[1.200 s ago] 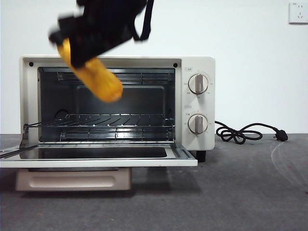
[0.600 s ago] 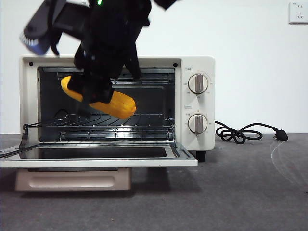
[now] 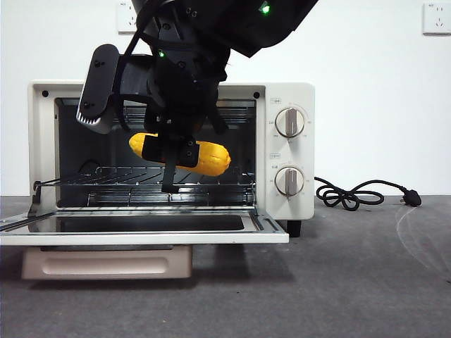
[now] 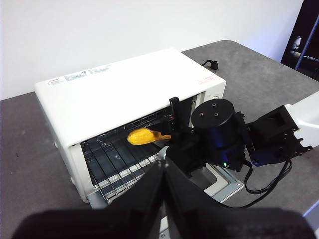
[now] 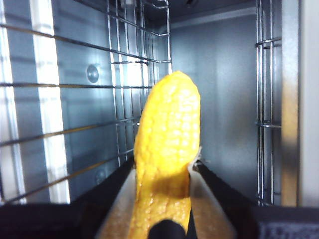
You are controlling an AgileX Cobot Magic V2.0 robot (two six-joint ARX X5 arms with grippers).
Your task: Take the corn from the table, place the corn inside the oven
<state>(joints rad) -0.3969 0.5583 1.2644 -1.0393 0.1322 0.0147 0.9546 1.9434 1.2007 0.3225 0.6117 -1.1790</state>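
Now, w/ right gripper (image 3: 173, 151) jaws clamped on corn (image 3: 204, 156) above oven (image 3: 285, 98) rack (image 3: 211, 176): lower level, release gently. Left gripper (image 4: 163, 172) jaws closed, idle.

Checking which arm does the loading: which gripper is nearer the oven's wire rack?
Right. The right gripper holds the corn inside the oven, just above the wire rack. The left gripper hangs back outside, above and in front of the oven.
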